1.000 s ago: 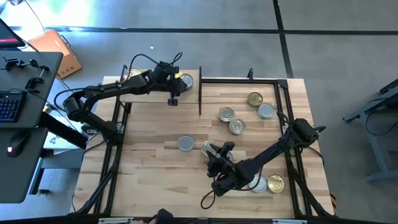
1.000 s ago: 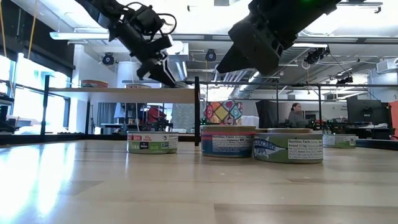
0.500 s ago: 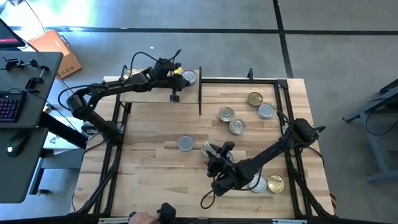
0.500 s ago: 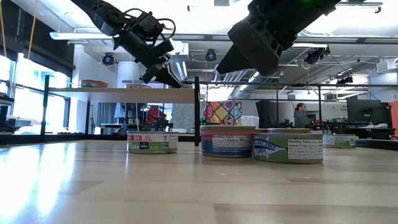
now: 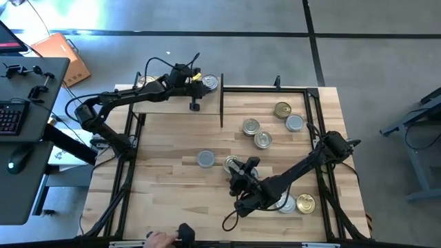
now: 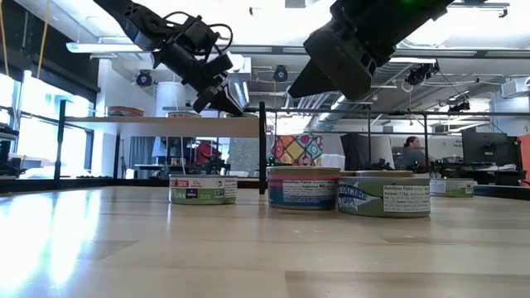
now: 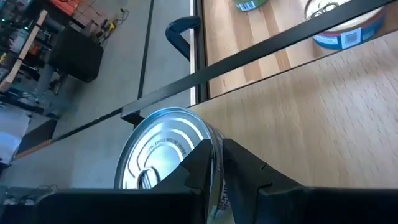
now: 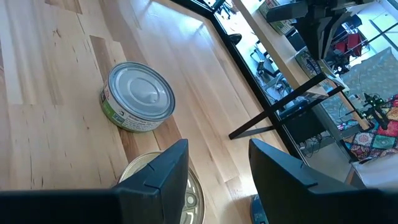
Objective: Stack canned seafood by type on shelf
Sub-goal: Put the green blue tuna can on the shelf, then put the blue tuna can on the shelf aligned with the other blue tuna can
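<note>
Left gripper (image 5: 198,83) at the shelf (image 5: 162,105), upper left; fingers have just narrowed onto a silver-topped tin (image 5: 209,84), nudged toward the shelf's far corner; right gripper (image 5: 242,165) hovers half-spread over a gold-topped tin (image 5: 231,163) on the worktop (image 5: 172,179).

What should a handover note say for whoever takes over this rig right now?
Left gripper: shut, fingertips against the side of a silver-topped tin at the far right end of the shelf.
Right gripper: open, empty, hovering over a gold-topped tin mid-table, beside a silver tin.
Done: a gold-topped tin sits at the shelf's left end.
Left: two near tins by the right arm, and four in the far right cluster, all on the table.
</note>
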Tool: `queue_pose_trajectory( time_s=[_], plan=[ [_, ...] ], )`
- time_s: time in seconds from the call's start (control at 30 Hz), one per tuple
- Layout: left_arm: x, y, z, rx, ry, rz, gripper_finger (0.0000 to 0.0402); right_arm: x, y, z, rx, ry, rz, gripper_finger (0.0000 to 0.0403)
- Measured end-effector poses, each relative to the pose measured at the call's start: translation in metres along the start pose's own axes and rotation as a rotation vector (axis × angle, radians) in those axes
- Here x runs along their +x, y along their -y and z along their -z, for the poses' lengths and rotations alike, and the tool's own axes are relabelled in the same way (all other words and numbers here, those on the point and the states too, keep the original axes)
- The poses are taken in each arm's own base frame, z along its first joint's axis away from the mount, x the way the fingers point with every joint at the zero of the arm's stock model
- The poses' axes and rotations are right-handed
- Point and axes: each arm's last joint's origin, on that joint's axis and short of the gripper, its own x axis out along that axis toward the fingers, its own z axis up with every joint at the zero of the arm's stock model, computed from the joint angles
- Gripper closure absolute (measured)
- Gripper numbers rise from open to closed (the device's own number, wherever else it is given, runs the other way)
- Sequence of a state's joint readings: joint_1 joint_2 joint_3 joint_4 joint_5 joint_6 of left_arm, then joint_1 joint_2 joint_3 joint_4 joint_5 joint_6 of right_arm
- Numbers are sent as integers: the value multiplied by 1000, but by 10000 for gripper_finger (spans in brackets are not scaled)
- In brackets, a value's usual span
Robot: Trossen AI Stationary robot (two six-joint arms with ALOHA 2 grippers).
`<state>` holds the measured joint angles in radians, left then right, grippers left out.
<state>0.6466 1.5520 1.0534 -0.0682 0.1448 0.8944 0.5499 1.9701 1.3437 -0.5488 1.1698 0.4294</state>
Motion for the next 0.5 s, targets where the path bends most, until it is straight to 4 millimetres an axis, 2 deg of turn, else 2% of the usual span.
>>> queue_pose_trajectory(
  time_s=[0.13,0.27,0.5],
  plan=[
    [-2,0,-3,1,9,-3,369,0,0,0,0,0,0,242],
    [-11,1,-11,-16,35,-7,343,0,0,0,0,0,0,242],
    [-47,11,-34,-50,25,12,300,0,0,0,10,-3,-7,242]
  ],
)
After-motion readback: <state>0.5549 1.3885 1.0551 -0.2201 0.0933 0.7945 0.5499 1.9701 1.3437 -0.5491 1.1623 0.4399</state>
